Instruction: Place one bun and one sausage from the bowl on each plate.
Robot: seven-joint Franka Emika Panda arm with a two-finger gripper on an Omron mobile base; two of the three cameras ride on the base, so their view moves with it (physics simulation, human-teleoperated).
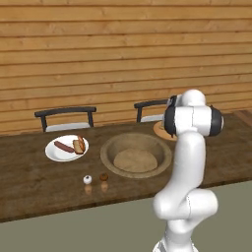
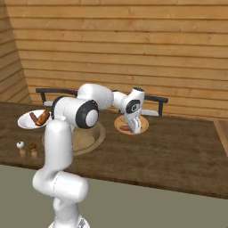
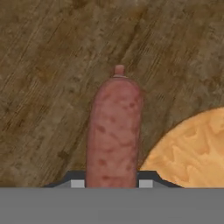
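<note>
My gripper [image 3: 112, 183] is shut on a red-brown sausage [image 3: 113, 127], which sticks out from between the fingertips over the dark wooden table. In the right base view the gripper [image 2: 137, 128] hangs low over a tan-orange round plate [image 2: 143, 128] at the table's far side, with the sausage [image 2: 125, 128] just above it. That plate's edge [image 3: 192, 148] lies beside the sausage in the hand view. A white plate [image 1: 55, 153] at the left holds one sausage [image 1: 63, 146] and one bun [image 1: 78, 144]. The tan bowl [image 1: 110, 147] sits mid-table and its inside looks bare.
Two small shakers, a white one [image 1: 87, 179] and a brown one [image 1: 104, 177], stand near the table's front edge. Two dark chairs [image 1: 65, 118] are tucked in along the far side before a wooden plank wall. My own arm [image 1: 189, 162] hides part of the tan plate.
</note>
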